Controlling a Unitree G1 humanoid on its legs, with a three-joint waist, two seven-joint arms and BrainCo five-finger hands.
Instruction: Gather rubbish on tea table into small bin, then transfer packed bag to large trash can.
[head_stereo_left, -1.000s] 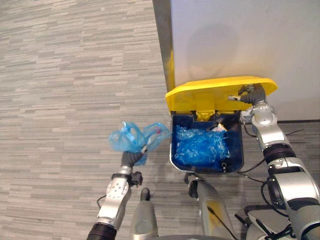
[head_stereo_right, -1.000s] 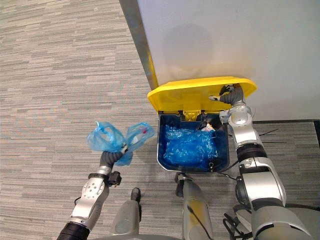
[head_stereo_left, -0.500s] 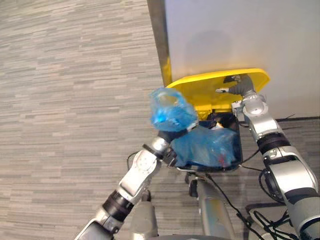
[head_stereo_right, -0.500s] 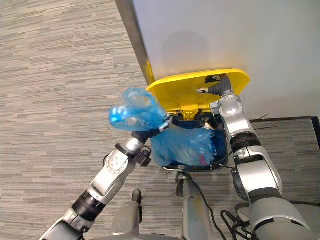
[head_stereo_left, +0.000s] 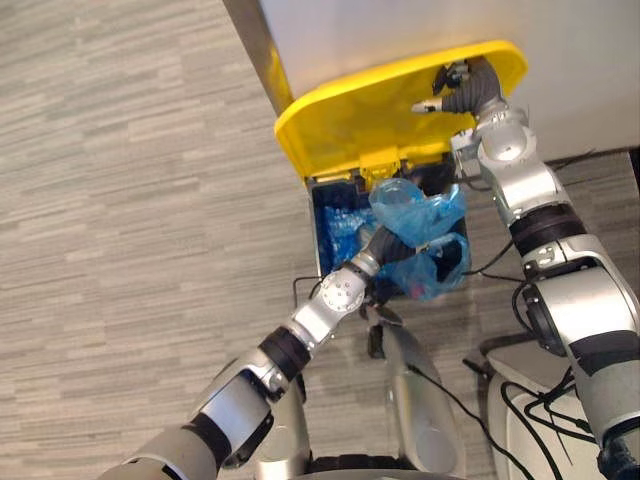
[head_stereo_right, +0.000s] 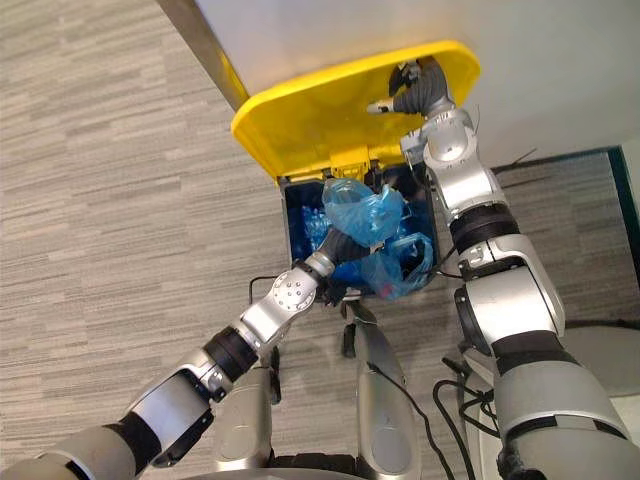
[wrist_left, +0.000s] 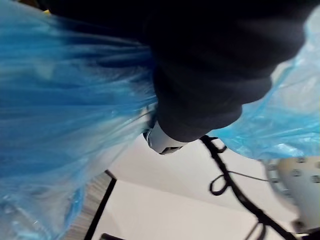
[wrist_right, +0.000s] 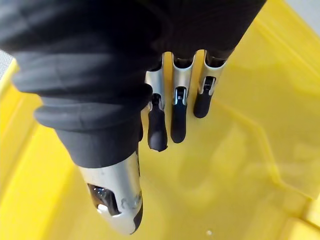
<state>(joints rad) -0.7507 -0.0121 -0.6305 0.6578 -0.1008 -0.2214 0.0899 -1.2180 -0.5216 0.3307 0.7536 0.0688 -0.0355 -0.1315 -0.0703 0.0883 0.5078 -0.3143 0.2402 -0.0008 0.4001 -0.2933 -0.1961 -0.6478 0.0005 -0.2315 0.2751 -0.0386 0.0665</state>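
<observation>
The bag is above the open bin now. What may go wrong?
1. Only the straight fingers of the right hand, pressing, keep the yellow lid up; if they slip, it may drop on the left hand and blue bag.
2. The bag sits toward the right side of the trash can, so once released it may catch on the rim or fall outside.

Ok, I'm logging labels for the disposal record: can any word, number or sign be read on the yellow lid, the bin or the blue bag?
None can be read.
yellow lid: plain yellow, no print where it shows.
bin: no label or sign on the part in view.
blue bag: crumpled plastic, no legible print.
</observation>
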